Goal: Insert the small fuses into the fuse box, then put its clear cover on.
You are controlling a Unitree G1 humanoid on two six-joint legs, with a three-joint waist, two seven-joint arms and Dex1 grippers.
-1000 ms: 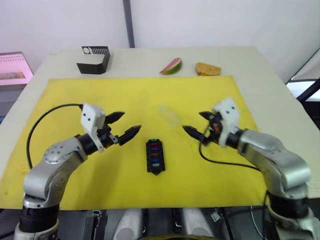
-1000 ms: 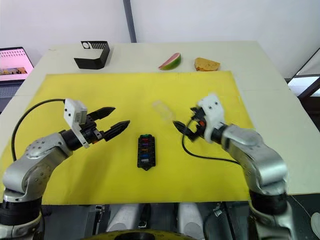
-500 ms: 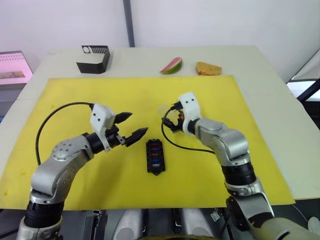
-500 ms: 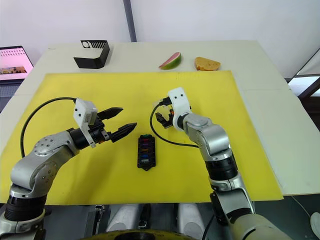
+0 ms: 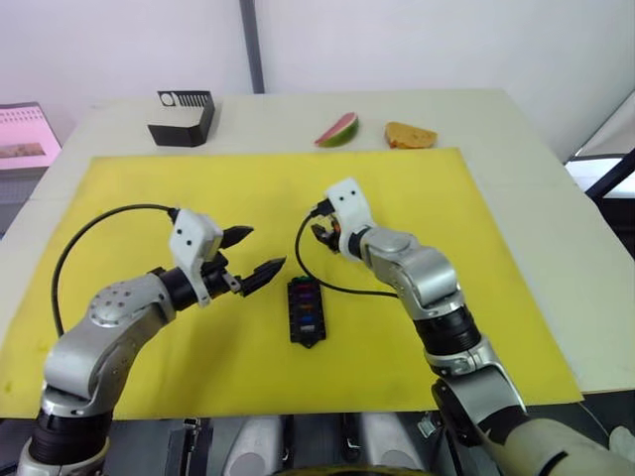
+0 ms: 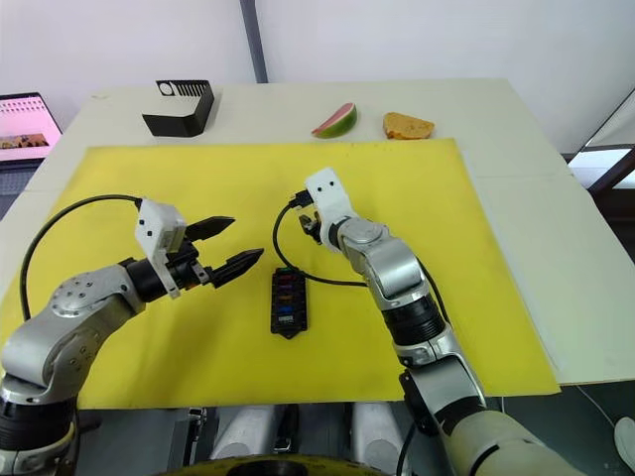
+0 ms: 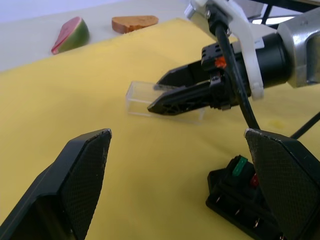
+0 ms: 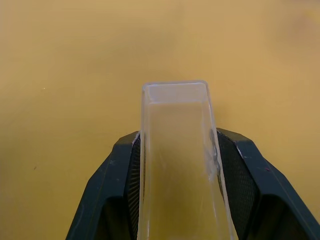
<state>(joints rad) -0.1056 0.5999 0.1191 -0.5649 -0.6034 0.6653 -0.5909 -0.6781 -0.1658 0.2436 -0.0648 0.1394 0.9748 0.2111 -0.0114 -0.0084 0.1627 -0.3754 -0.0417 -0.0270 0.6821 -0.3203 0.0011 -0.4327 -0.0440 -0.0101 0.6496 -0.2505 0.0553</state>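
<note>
The black fuse box [image 5: 306, 311] lies mid-mat with the small fuses [image 5: 306, 300] seated in its slots; a green one [image 7: 239, 165] and a red one [image 7: 253, 180] stand at its far end. The clear cover [image 7: 141, 96] rests on the yellow mat just beyond the box. My right gripper [image 7: 154, 95] is shut on the clear cover [image 8: 175, 150], one finger pressed on each long side. My left gripper [image 5: 263, 250] hovers open to the left of the fuse box, holding nothing.
The yellow mat [image 5: 496, 248] covers most of the table. At the back stand a larger black box with a black slotted side [image 5: 184, 116], a watermelon slice [image 5: 339, 129] and a piece of bread [image 5: 412, 136]. A laptop screen [image 5: 25, 124] sits off the table's left edge.
My right arm swung in from the right to the clear cover and its fingers closed on it. The left gripper has stayed open in nearly the same place.
</note>
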